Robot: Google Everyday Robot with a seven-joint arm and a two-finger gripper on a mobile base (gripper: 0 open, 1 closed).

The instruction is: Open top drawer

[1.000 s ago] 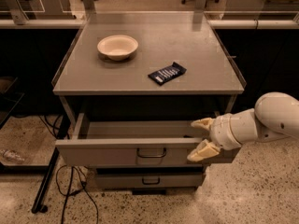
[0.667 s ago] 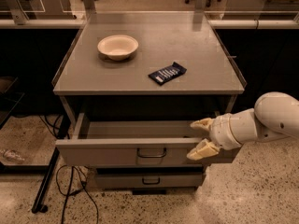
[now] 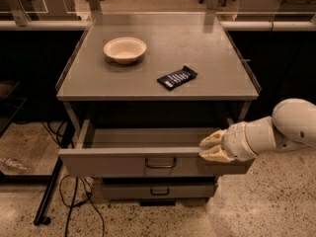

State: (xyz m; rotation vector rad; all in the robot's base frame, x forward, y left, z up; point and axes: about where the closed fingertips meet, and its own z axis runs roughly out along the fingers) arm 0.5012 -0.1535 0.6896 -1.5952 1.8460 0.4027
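Observation:
The top drawer (image 3: 108, 164) stands pulled out from under the grey cabinet top (image 3: 207, 53). Its flat grey front panel carries a small dark loop handle (image 3: 160, 163) at centre, and the inside that shows looks bare. My gripper (image 3: 212, 146) sits at the right part of the drawer's front edge, well to the right of the handle. Its two cream fingers (image 3: 214, 138) are closed together on the drawer front's top rim. The white arm reaches in from the right.
A white bowl (image 3: 125, 49) and a dark snack packet (image 3: 177, 77) lie on the cabinet top. A narrower shut drawer (image 3: 158, 190) sits below the top drawer. Cables (image 3: 74, 201) and a black stand leg (image 3: 49, 196) lie on the speckled floor at left.

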